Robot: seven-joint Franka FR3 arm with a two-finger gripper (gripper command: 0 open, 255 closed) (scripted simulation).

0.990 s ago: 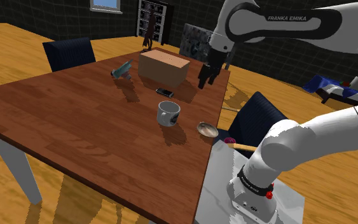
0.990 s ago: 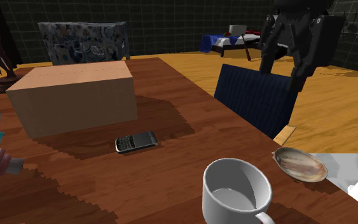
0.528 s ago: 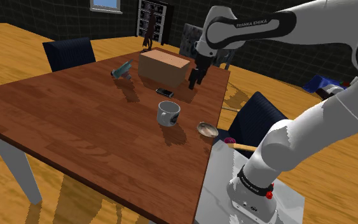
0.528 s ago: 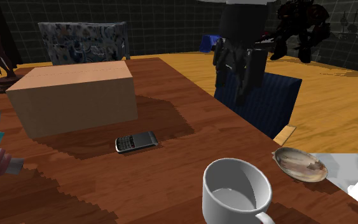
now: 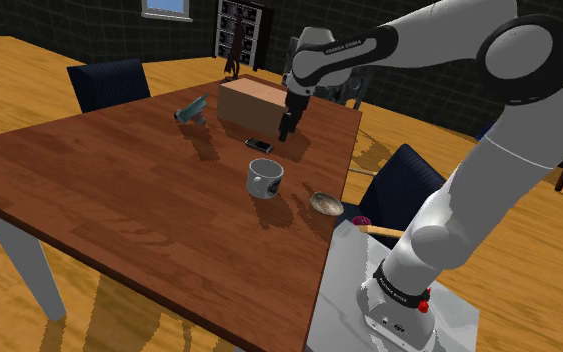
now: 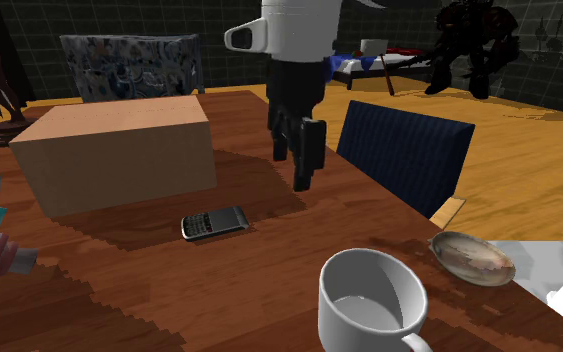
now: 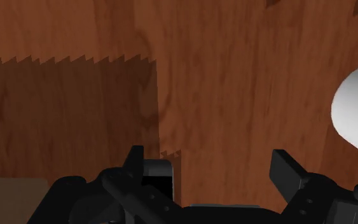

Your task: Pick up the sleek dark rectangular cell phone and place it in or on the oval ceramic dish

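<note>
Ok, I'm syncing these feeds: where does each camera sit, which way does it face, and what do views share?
Shoulder view: beside and slightly behind the stand, looking down across the table; shows stand, white arm and end effector.
Second exterior view: low by the mug, facing across the table toward the box; shows the end effector hanging near the phone.
Wrist view: on the hand, looking down at the table; shows the open black fingers.
Shared: both exterior views show phone, mug, box and dish.
</note>
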